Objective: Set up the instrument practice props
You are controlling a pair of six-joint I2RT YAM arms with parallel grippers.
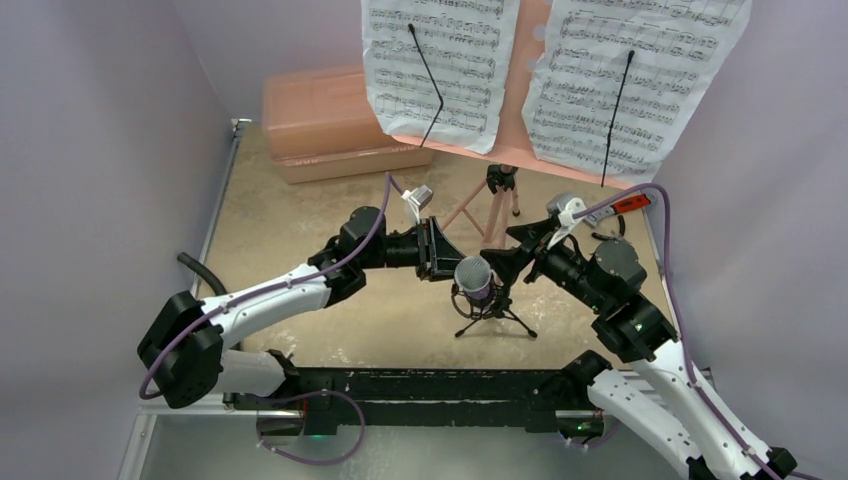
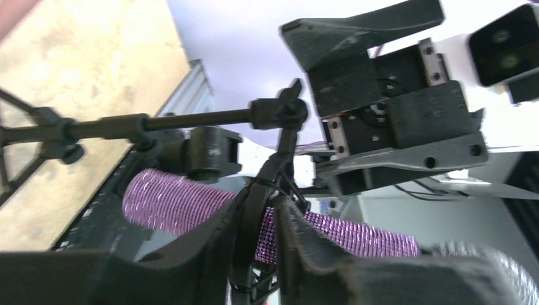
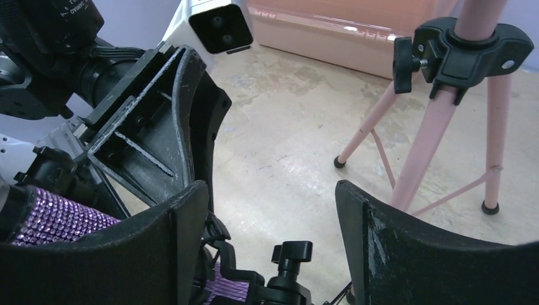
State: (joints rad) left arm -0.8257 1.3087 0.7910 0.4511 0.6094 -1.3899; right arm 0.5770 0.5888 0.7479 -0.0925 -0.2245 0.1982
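Salmon case (image 1: 335, 125): lid down, contents hidden. Purple microphone (image 2: 171, 200) sits in the black tripod mic stand (image 1: 497, 318), long axis near upright, head uppermost, just beyond the left gripper (image 2: 267, 206). Its fingers stand nearly together around the stand's clip; whether they grip it cannot be told. Right gripper (image 3: 272, 190): fingers wide apart, the stand's knob between them.

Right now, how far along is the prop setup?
Done: pink music stand stands with both sheet-music pages on it; purple microphone sits clipped in the upright mic stand. In hand: left gripper pinches the stand's clip; right gripper is open alongside, holding nothing. Left: probably just release and back both off.
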